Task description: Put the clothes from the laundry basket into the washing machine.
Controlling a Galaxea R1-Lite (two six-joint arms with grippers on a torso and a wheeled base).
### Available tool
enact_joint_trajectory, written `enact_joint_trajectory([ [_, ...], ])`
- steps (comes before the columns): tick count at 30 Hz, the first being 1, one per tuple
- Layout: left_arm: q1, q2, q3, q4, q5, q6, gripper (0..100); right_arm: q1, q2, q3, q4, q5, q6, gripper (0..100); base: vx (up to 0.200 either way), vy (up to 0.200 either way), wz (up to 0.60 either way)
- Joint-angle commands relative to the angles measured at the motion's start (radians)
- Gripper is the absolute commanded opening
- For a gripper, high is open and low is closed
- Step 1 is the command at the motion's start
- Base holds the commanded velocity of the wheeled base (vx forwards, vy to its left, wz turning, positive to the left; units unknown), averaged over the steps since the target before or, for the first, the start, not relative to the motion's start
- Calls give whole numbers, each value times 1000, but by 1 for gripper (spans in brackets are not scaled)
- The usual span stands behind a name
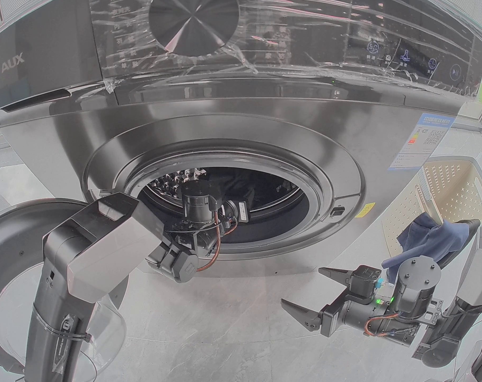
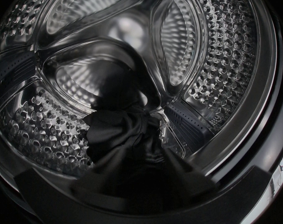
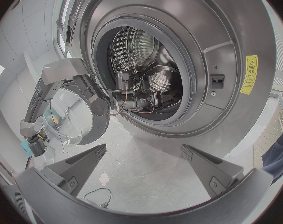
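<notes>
Left gripper [image 3: 168, 97] inside grey steel washing machine [image 1: 225, 128], near crumpled black cloth [image 2: 122, 134], partly open, whether closing impossible to tell. Right gripper [image 1: 304, 287] wide, empty, beside white perforated laundry basket [image 1: 458, 187] with blue cloth [image 1: 429, 240].

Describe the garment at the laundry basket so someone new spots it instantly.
Find the big steel washing machine with its round opening; on the robot's right of it stands a cream, perforated laundry basket. A blue cloth drapes over the basket's near edge. It is the only blue, crumpled fabric there, unlike the black garment inside the drum.
</notes>
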Motion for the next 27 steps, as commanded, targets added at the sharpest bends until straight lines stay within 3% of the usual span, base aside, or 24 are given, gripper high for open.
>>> enact_joint_trajectory([
  [1,0,13,-51,23,-3,0,0,0,2,-3,-1,0,0,100,0,0,0],
  [10,4,117,-284,15,21,-9,0,0,1,-5,-1,0,0,100,0,0,0],
  [22,7,119,-295,-8,23,-7,0,0,1,-3,-1,1,0,100,0,0,0],
  [23,6,117,-292,-10,23,-9,100,0,1,-3,-1,1,0,100,0,0,0],
  [27,-2,104,-266,-16,26,-9,100,0,1,-3,-1,1,1,100,0,0,0],
])
